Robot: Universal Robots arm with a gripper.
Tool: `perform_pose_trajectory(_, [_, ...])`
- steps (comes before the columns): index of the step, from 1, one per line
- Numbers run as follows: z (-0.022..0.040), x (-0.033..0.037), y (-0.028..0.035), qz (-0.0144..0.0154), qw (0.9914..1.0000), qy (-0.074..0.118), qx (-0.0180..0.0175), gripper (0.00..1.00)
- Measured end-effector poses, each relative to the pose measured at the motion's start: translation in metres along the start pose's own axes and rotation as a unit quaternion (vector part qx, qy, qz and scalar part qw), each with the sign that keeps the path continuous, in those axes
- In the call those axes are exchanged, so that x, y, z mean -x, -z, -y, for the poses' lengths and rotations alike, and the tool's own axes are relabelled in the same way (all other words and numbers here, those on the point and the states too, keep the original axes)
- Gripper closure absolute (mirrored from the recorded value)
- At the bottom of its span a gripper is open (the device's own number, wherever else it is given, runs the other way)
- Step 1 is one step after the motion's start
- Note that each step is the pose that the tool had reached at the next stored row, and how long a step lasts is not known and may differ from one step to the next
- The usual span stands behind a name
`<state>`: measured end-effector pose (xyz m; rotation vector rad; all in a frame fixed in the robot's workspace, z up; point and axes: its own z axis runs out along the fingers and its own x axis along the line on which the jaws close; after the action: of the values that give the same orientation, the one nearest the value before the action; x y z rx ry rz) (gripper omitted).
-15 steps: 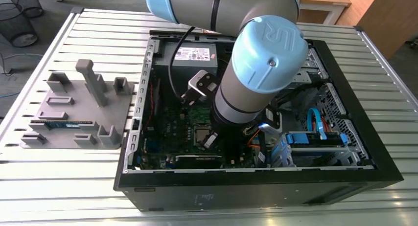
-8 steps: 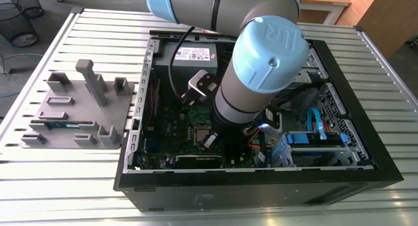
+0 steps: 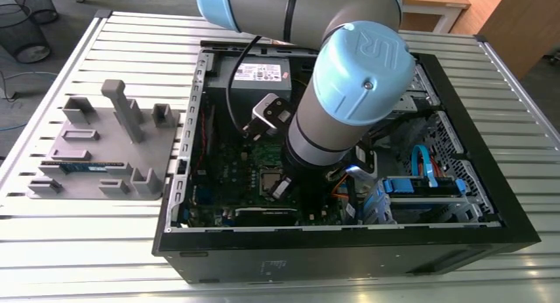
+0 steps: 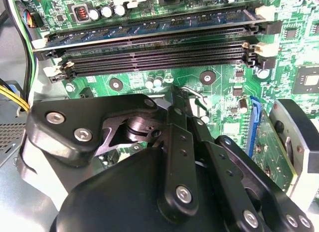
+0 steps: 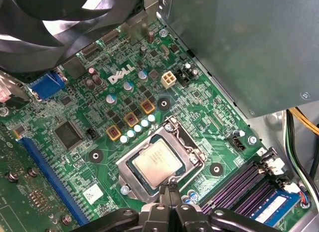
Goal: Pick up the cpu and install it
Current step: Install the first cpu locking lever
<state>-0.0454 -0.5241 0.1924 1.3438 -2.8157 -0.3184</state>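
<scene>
A silver-grey slatted metal table [image 3: 88, 250] spans most of the exterior view, its ribs running from side to side and catching an even, soft light. Beyond its far edge lies a smooth grey floor [image 3: 65, 4]. At the exterior view's left a black wire-mesh basket [image 3: 22, 31] stands on that floor. At the far right are a light wooden desk [image 3: 437, 1] and a darker brown wooden cabinet panel [image 3: 516, 24].

- I see the cpu [image 5: 157, 163] in the first wrist view: a small, flat, square chip with a pale silver-grey metal top.
- It lies level and face up inside the socket [image 5: 128, 176], its edges square with the socket's metal frame.
</scene>
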Motion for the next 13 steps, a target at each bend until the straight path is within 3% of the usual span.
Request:
perform_pose_trajectory(6, [0.0019, 0.0015, 0.0001, 0.0003, 0.99998, 0.006, 0.0015, 0.89])
perform_pose_trajectory(13, [0.0044, 0.003, -0.002, -0.0027, 0.99977, 0.021, 0.0028, 0.89])
